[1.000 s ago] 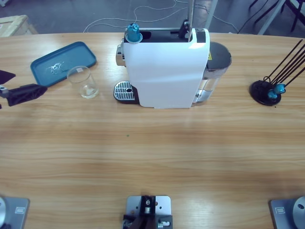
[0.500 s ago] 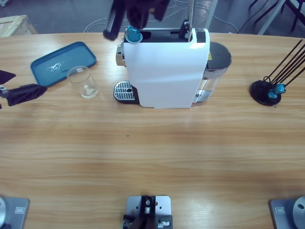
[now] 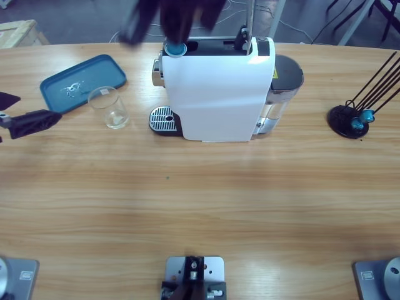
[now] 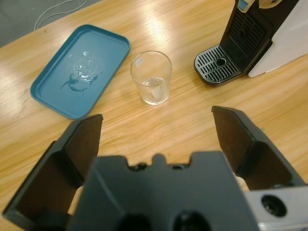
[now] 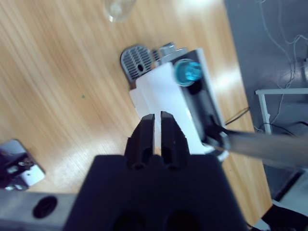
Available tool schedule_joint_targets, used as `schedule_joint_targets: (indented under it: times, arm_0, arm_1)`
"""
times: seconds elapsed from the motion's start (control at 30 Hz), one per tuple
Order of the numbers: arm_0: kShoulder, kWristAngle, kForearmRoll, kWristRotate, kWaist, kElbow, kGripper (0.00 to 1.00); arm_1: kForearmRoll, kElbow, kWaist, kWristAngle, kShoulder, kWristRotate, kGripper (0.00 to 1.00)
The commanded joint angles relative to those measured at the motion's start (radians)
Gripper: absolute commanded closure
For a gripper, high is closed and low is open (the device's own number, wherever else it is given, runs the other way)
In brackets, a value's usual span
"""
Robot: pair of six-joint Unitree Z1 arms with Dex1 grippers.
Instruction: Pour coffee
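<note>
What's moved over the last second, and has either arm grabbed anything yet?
A dark, blurred arm has come in from the top edge over the blue capsule on the white coffee machine, shifting slightly left since half a second ago. Nothing was taken hold of. The left gripper, glass, blue tray and capsule stayed put.

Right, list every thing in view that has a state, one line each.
glass: upright, no coffee in it, beside the drip tray
teal capsule: sitting on top of the coffee machine
blue tray: flat, wet smears
left gripper: open, holding nothing
right gripper: shut, holding nothing, above the machine
</note>
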Motion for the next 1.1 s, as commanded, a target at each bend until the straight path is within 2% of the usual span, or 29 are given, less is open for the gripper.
schedule_joint_targets:
  times: [0.03,0.13,0.23,0.33,0.43,0.53,0.67,0.77,0.87,0.9,0.93,1.0,1.03,1.1]
  arm_0:
    - [0.018,-0.011,-0.012,0.002,-0.005,0.034,0.027]
    - [0.018,-0.011,-0.012,0.001,-0.005,0.034,0.027]
    - [0.022,-0.011,-0.014,0.001,-0.005,0.033,0.027]
    - [0.023,-0.016,-0.014,0.002,-0.005,0.033,0.027]
    - [0.022,-0.019,-0.013,0.001,-0.005,0.033,0.027]
    - [0.027,-0.026,-0.014,0.002,-0.005,0.032,0.027]
    - [0.026,-0.035,-0.012,0.002,-0.005,0.034,0.027]
    - [0.03,-0.035,-0.012,0.002,-0.005,0.033,0.027]
    - [0.03,-0.034,-0.012,0.001,-0.005,0.033,0.027]
    - [0.03,-0.034,-0.012,0.001,-0.005,0.034,0.027]
    - [0.03,-0.034,-0.012,0.001,-0.005,0.033,0.027]
    - [0.03,-0.034,-0.012,0.001,-0.005,0.033,0.027]
    - [0.031,-0.034,-0.012,0.001,-0.005,0.033,0.027]
    - [0.032,-0.034,-0.012,0.001,-0.005,0.033,0.027]
  arm_1:
    - [-0.223,-0.245,-0.008,0.19,-0.109,-0.013,1.0]
    - [-0.182,-0.302,-0.013,0.158,-0.153,-0.038,1.0]
    - [-0.047,-0.29,-0.038,0.131,-0.252,-0.069,1.0]
    - [-0.005,-0.114,-0.091,0.14,-0.396,-0.093,1.0]
    - [-0.221,0.367,-0.173,0.174,-0.689,-0.087,1.0]
    - [-0.33,0.611,-0.18,0.187,-0.814,-0.058,1.0]
    - [-0.51,0.826,-0.169,0.268,-0.797,-0.103,1.0]
    - [-0.532,0.845,-0.13,0.268,-0.694,-0.202,1.0]
    - [-0.544,0.896,-0.125,0.222,-0.632,-0.185,1.0]
    - [-0.61,0.958,-0.125,0.171,-0.643,-0.189,1.0]
    - [-0.672,1.019,-0.125,0.08,-0.646,-0.208,1.0]
    - [-0.708,1.083,-0.124,-0.007,-0.634,-0.239,1.0]
    - [-0.755,1.138,-0.123,-0.011,-0.64,-0.231,1.0]
    - [-0.993,1.34,-0.137,0.059,-0.685,-0.116,1.0]
